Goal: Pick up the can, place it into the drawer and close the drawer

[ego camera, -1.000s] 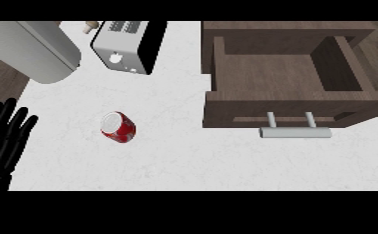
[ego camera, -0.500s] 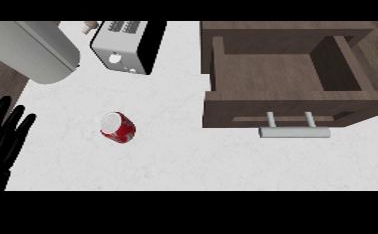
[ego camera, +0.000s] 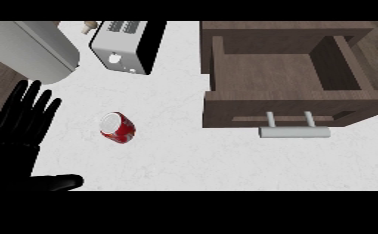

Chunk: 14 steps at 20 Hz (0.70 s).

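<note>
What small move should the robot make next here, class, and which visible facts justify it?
Probably move the open left hand rightward to the red can and curl round it. The can stands untouched on the white counter just beside that hand, and the drawer is already open, holding nothing that shows.

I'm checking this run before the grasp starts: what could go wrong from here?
The can looks tilted on the white counter, so a touch from the open left hand might roll it away. The drawer stands open far to the right, across from that hand, so the carry may be a long reach. The toaster sits close behind the can and could be bumped.
</note>
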Tool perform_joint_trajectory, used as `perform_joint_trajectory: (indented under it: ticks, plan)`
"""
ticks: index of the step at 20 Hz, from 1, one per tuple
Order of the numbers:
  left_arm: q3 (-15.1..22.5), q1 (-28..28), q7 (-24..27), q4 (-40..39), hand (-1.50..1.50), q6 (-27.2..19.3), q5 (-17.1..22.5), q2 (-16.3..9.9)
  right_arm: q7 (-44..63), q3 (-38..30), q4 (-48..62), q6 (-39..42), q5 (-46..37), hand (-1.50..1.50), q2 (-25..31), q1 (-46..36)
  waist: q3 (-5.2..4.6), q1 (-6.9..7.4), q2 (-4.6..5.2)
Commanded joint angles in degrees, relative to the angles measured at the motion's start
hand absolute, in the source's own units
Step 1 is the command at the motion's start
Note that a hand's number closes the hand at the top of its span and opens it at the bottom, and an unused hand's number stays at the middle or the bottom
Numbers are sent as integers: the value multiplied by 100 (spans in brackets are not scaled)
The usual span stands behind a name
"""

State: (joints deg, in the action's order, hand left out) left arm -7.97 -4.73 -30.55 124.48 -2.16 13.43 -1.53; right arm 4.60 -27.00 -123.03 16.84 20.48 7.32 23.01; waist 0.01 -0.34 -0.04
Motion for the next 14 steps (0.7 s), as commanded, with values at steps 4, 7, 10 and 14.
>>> perform_joint_trajectory:
  ticks: [4, 7, 10, 14]
  plan:
    - [108, 483, 390, -1044, -150, -184, -289, 123, 47, -370, -301, 378, 311, -150, -207, 332, -2, -21, 1]
    - [370, 557, 669, -1392, -150, -347, -523, 150, -351, -599, 265, 750, 311, -150, -149, 256, 0, -18, 2]
    - [338, 191, 1044, -1510, -150, -67, -401, 149, 543, -480, -235, 240, 360, -150, -42, -185, -3, 19, 3]
    - [568, -53, 1917, -2134, -150, -248, -525, 151, 238, -866, 65, 645, 456, -150, 90, -97, -3, 11, 2]
